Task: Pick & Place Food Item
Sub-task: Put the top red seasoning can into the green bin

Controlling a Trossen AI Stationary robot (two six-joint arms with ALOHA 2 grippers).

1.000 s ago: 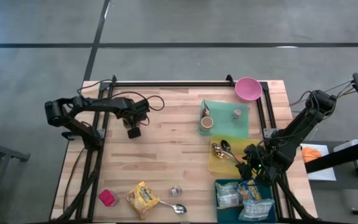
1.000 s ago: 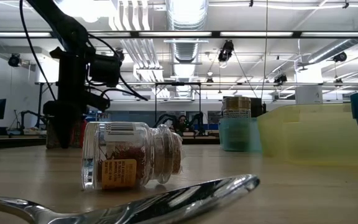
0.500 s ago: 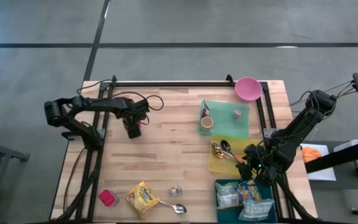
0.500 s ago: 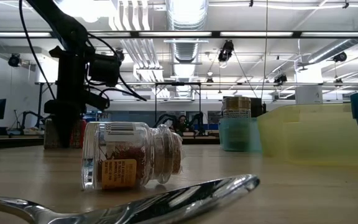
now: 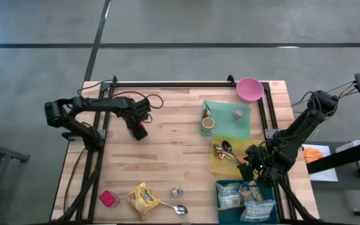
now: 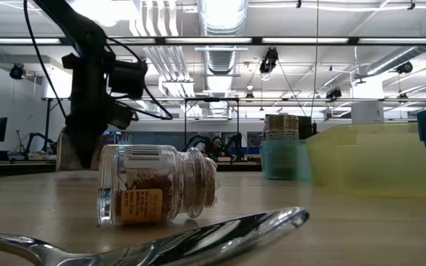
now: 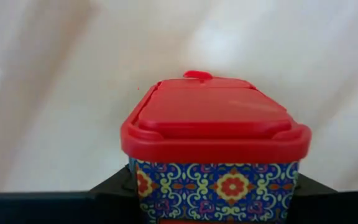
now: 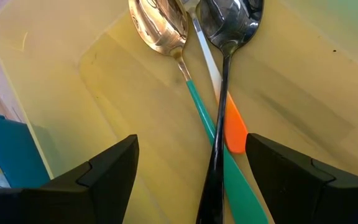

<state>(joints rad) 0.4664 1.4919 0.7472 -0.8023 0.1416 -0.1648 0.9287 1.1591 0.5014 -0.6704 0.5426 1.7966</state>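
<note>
- our left gripper [image 5: 139, 130] clamps a red-lidded patterned container [image 7: 215, 149] above the table's [image 5: 167, 150] left half.
- our right gripper [image 5: 253, 164] waits, fingers wide, over the yellow bin [image 8: 73, 74] of spoons [image 8: 194, 25].

Wooden table [image 5: 167, 150]. Left gripper [image 5: 139, 131] at left centre with a red-topped item. Right gripper [image 5: 252, 164] over the yellow tray [image 5: 220, 164] holding spoons. Green tray [image 5: 227, 120] and pink bowl [image 5: 249, 89] behind. Front edge: pink container [image 5: 109, 199], yellow packet [image 5: 142, 199], small jar [image 5: 177, 192], spoon [image 5: 175, 208], blue bin [image 5: 242, 199].
</note>
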